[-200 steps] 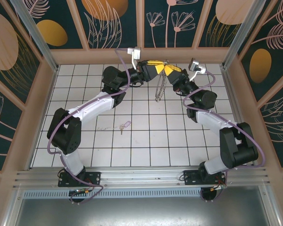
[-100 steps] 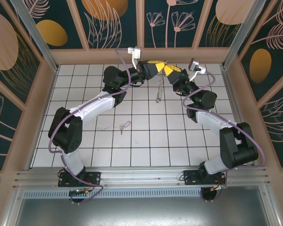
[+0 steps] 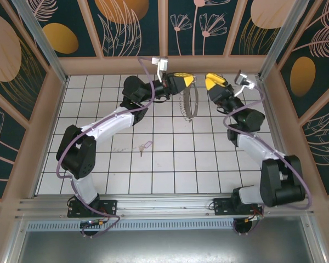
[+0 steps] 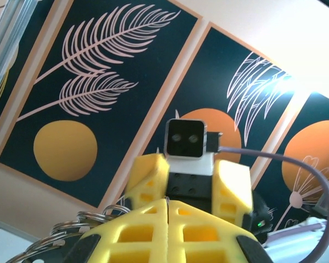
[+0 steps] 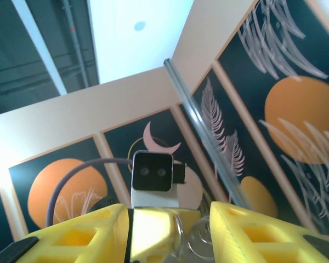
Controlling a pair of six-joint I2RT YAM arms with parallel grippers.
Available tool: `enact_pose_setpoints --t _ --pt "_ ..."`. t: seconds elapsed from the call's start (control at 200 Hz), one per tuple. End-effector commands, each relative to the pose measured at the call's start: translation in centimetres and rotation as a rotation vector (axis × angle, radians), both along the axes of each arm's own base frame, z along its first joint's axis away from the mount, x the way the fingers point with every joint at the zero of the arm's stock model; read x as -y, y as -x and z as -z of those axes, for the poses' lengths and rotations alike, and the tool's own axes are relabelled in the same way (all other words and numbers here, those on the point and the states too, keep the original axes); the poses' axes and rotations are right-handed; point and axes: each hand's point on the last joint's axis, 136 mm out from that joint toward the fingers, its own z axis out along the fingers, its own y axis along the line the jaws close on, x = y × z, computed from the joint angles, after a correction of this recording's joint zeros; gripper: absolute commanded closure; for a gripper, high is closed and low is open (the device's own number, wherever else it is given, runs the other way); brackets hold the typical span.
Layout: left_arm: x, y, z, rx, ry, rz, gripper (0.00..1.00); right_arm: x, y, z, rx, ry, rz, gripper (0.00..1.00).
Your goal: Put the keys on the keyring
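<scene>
The keyring point(image 3: 187, 104), a thin ring fringed with small metal pieces, hangs above the far middle tiles from my left gripper point(image 3: 186, 81), which is shut on its wire. In the left wrist view the yellow jaws of the left gripper point(image 4: 168, 204) meet on the thin wire, and loops of the keyring point(image 4: 79, 223) show at the left. My right gripper point(image 3: 209, 80) stands open a short way right of the ring, apart from it. Its fingers point(image 5: 82, 235) frame the keyring point(image 5: 193, 236). The keys point(image 3: 144, 147), with a lilac tag, lie on the floor tiles left of centre.
The white tiled floor point(image 3: 170, 170) is bounded by wooden rails and patterned walls point(image 3: 131, 22). Both arms reach toward the back wall. The aluminium rail point(image 3: 164, 205) with the arm bases runs along the near edge.
My right gripper has opened, let go of the keyring and drawn back to the right. The ring now hangs from the left gripper alone and has shifted slightly.
</scene>
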Motion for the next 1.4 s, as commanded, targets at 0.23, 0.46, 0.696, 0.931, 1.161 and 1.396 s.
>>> enact_pose_setpoints --t 0.23,0.46,0.696,0.931,1.161,1.396 --pt "-1.2 2.7 -2.5 0.215 -0.006 -0.037 1.00 0.1 2.1 1.4 -0.060 0.190 0.066 0.57" --pt "-2.9 4.7 -3.9 0.350 0.028 -0.082 1.00 -0.2 2.2 3.2 -0.104 0.222 0.049 0.60" --pt "-3.0 5.6 -3.7 0.417 0.014 -0.082 1.00 -0.6 2.5 3.8 -0.095 0.232 0.025 0.66" --pt "-2.2 5.2 -3.2 0.411 -0.011 -0.043 1.00 -1.9 3.1 3.4 -0.030 0.247 -0.025 0.68" --pt "-1.5 4.8 -2.8 0.384 -0.028 -0.005 1.00 -3.6 3.4 2.4 0.049 0.294 -0.074 0.69" --pt "-1.1 4.6 -2.6 0.359 -0.045 0.026 1.00 -4.5 4.2 1.8 0.111 0.332 -0.111 0.74"
